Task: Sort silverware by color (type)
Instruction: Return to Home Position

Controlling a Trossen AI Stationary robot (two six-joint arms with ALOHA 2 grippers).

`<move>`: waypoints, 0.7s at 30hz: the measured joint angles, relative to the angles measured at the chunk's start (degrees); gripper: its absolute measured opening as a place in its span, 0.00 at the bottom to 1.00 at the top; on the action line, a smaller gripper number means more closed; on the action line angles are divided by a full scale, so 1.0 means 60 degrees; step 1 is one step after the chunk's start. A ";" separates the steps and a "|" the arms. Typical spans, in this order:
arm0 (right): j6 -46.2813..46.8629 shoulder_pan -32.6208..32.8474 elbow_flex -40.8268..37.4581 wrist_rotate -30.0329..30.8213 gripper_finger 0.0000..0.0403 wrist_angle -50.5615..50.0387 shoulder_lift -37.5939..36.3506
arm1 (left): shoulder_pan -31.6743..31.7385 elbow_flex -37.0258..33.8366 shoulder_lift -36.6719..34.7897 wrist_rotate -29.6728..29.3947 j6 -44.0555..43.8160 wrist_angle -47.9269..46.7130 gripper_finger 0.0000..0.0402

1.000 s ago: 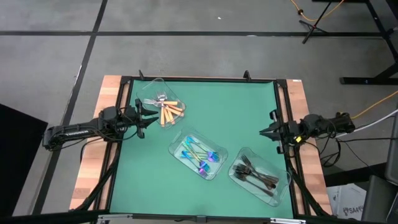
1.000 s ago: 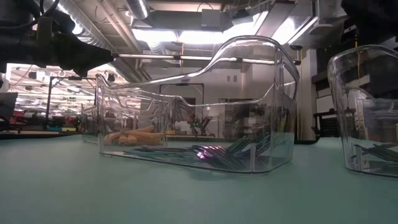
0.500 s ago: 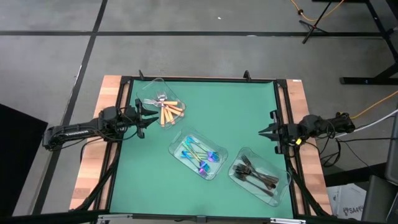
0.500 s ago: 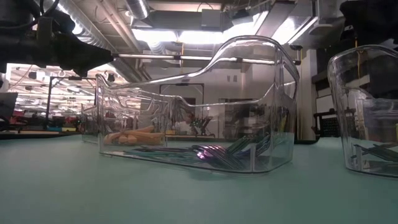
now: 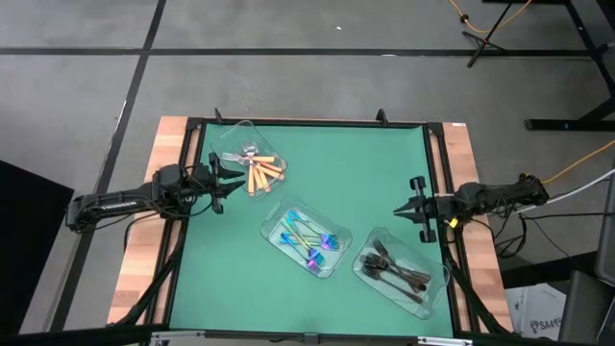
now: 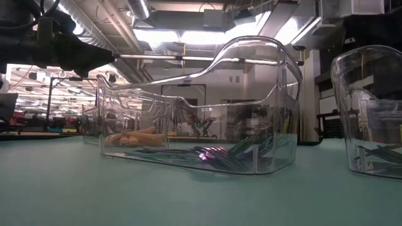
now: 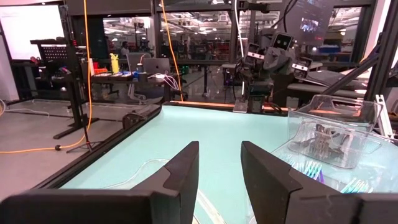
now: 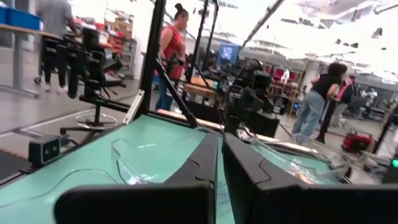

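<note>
Three clear trays hold the silverware. The orange-handled forks (image 5: 258, 169) lie in the far-left tray, the iridescent blue-purple ones (image 5: 309, 240) in the middle tray, and the dark grey ones (image 5: 396, 269) in the near-right tray. My left gripper (image 5: 227, 181) (image 7: 217, 168) is open, level over the table's left side, just near of the orange tray. My right gripper (image 5: 400, 210) (image 8: 221, 165) is shut, at the table's right edge, far of the dark tray. Neither gripper holds anything.
A black frame (image 5: 307, 122) borders the green mat, and wooden strips (image 5: 144, 231) run along both sides. In the low view the middle tray (image 6: 201, 125) stands large in front, with the dark tray (image 6: 370, 119) at the right. People stand in the room beyond (image 8: 174, 56).
My right gripper has moved a little toward the table's left, farther in over the mat, staying shut. The trays and silverware have not moved.
</note>
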 joint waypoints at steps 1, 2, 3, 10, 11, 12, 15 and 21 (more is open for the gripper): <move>0.0000 0.0000 -0.0172 -0.0071 0.05 0.0288 -0.0001 | -0.0004 0.0000 0.0000 -0.0004 0.0000 0.0000 0.28; 0.0003 0.0000 -0.0329 -0.0095 0.05 0.0565 -0.0004 | -0.0004 0.0000 0.0000 -0.0002 0.0000 0.0000 0.28; 0.0009 0.0003 -0.0394 -0.0098 0.05 0.0646 0.0000 | 0.0000 0.0000 0.0000 0.0000 0.0000 0.0000 0.28; -0.0651 -0.0024 -0.0393 -0.0001 0.05 0.0716 0.0011 | -0.0002 0.0000 0.0000 -0.0002 0.0000 0.0000 0.28; -0.0751 -0.0093 -0.0391 0.0021 0.05 0.0709 0.0011 | 0.0000 0.0000 -0.0003 0.0000 0.0000 0.0000 0.28; -0.0783 -0.0200 -0.0391 0.0025 0.05 0.0687 0.0015 | -0.0003 0.0000 -0.0002 -0.0002 0.0000 0.0000 0.28; -0.0794 -0.0726 -0.0391 0.0051 0.05 0.0680 0.0015 | 0.0000 0.0000 -0.0001 0.0000 0.0000 0.0000 0.28; -0.0285 -0.2109 -0.0391 -0.1058 0.05 0.0577 0.0015 | -0.0003 0.0000 -0.0003 -0.0003 0.0000 0.0000 0.28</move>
